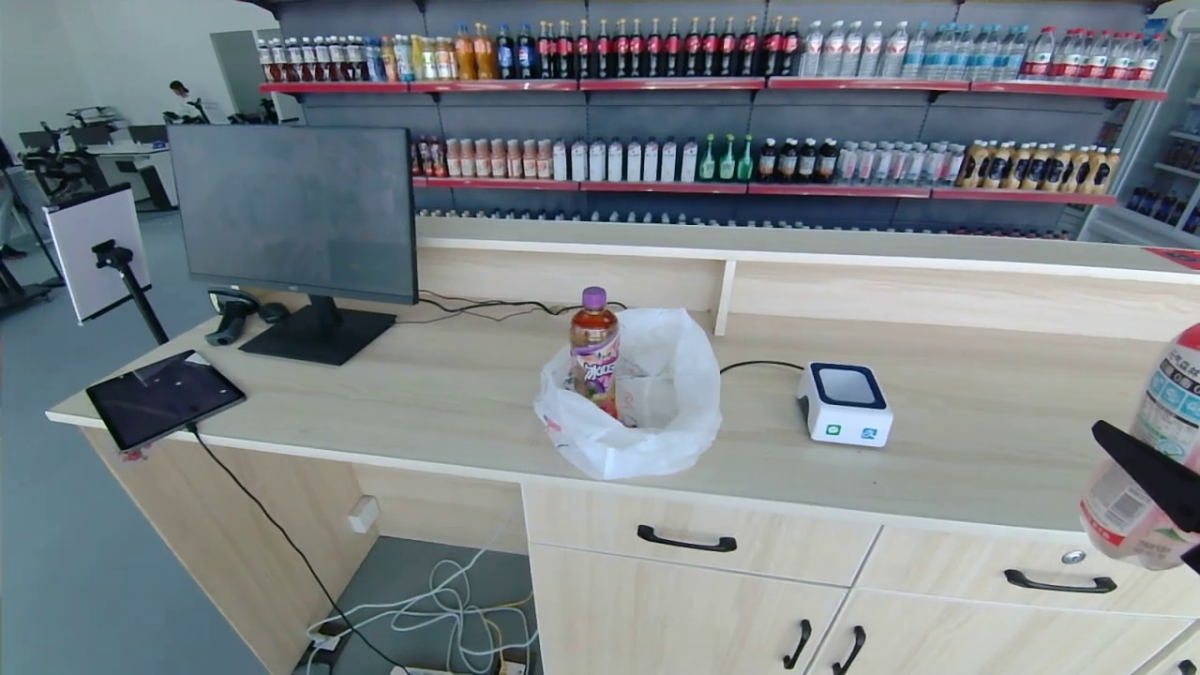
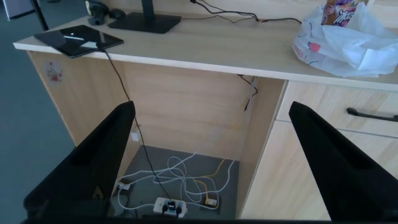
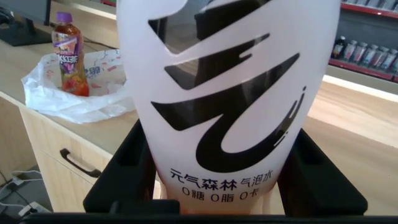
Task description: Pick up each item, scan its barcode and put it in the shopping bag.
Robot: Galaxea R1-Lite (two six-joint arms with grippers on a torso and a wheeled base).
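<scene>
**A:** The right gripper (image 3: 224, 186) has its fingers clamped on either side of a white bottle (image 1: 1172, 394), held at the right edge of the scene, out over the near edge of the counter (image 1: 984, 450).

**B:** And the scanner (image 1: 844, 403)?

**A:** On the counter, to the left of that bottle and a little farther back, window facing up. The shopping bag (image 1: 675, 441) sits left again, just beside it, mouth open, with a purple-capped bottle (image 1: 594, 352) standing inside.

**B:** So the right arm is clearly the nearer one.

**A:** By far. The held bottle's long axis runs near upright, leaning with its base towards the robot. I'd say its label needs turning down over the scanner window.

**B:** The left side?

**A:** The left gripper (image 2: 208, 118) hangs low, fingers spread wide with nothing between them, facing the open space under the counter's left end.
</scene>
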